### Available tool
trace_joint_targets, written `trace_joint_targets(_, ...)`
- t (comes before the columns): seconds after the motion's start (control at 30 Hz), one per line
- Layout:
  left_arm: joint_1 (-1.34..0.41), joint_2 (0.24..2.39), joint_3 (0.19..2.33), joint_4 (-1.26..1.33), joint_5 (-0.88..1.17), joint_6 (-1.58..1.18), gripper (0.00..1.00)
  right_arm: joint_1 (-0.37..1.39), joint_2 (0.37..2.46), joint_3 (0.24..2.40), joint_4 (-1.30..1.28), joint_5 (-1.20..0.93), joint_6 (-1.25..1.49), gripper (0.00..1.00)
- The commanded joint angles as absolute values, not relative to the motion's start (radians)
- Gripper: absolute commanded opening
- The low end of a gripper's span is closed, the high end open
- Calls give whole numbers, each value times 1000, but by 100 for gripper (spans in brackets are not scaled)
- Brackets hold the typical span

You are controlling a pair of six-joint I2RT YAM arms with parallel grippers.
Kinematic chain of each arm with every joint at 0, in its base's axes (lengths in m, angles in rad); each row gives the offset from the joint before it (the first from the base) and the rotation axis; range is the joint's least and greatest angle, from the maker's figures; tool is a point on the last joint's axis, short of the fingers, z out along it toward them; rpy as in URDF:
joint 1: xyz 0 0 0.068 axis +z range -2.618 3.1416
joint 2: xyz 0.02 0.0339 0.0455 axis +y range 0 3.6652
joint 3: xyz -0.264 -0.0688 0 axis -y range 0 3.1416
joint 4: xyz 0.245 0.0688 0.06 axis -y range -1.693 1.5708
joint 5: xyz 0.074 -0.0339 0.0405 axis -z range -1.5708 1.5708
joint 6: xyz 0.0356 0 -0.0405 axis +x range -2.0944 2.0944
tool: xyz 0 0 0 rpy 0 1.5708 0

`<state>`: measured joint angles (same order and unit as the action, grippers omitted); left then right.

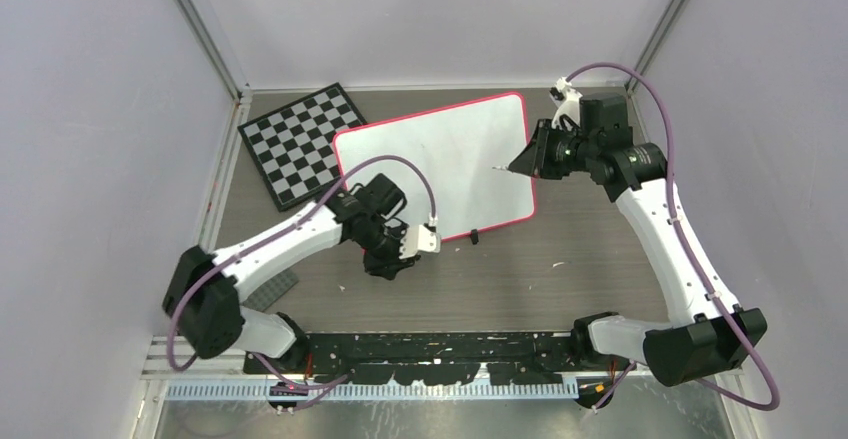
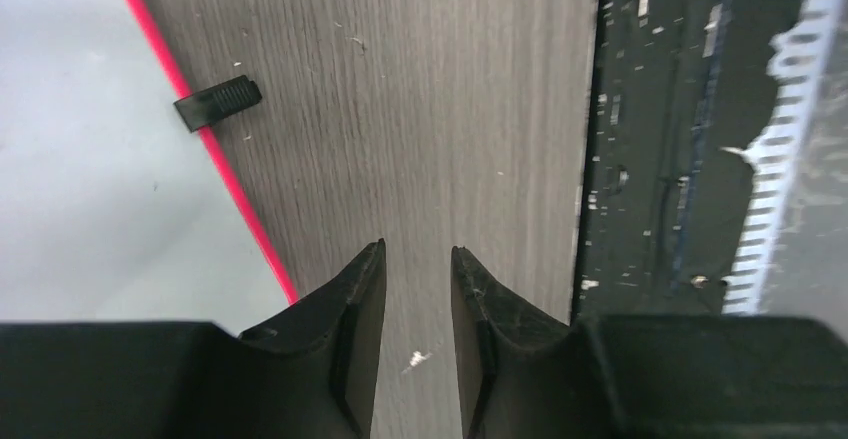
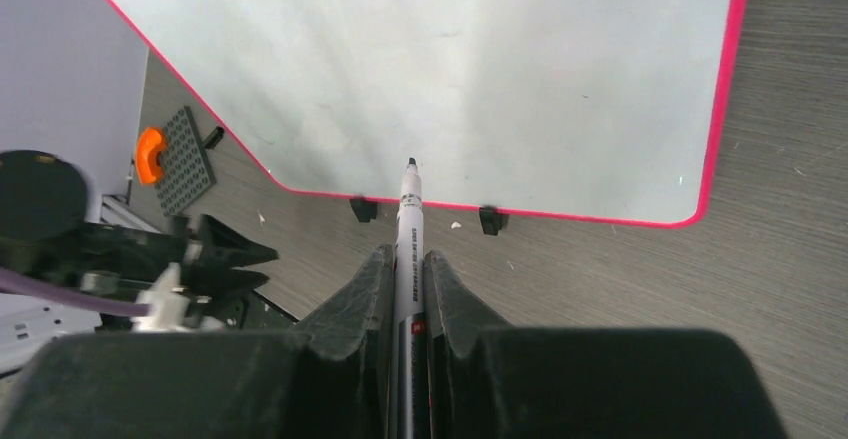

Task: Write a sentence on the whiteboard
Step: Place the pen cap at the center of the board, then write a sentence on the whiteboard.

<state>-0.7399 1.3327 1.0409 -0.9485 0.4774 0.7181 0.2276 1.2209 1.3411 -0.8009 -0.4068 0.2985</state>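
Note:
The whiteboard [image 1: 440, 154] lies flat on the table, pink-red framed, with two black feet on its near edge. It is blank; no sentence shows on it. My right gripper [image 1: 527, 162] is shut on a white marker [image 3: 408, 221], whose black tip sits over the board's right part [image 3: 480, 69]; I cannot tell if it touches. My left gripper [image 1: 386, 265] hovers over the bare table just in front of the board's near edge [image 2: 230, 184]. Its jaws [image 2: 417, 251] are a little apart with nothing between them. One foot [image 2: 218, 102] shows beside it.
A black-and-white chessboard [image 1: 300, 144] lies at the back left, partly under the whiteboard. A grey studded plate [image 3: 183, 146] with an orange piece [image 3: 150, 154] lies at the front left. A black rail [image 1: 440, 349] runs along the near edge. Walls enclose three sides.

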Motion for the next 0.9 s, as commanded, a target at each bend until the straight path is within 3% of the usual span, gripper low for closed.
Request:
trace_joint_targets(0.0, -771, 1432, 1042, -813, 386, 779, 31, 192, 1215, 1393, -793, -429, 349, 0)
trace_joint_targets(0.37, -804, 1658, 1059, -630, 333, 775, 30, 139, 1210, 1401, -821, -433, 356, 0)
trace_joint_targets(0.87, -859, 1795, 1195, -542, 341, 659, 30, 127, 1239, 1419, -821, -460, 347, 0)
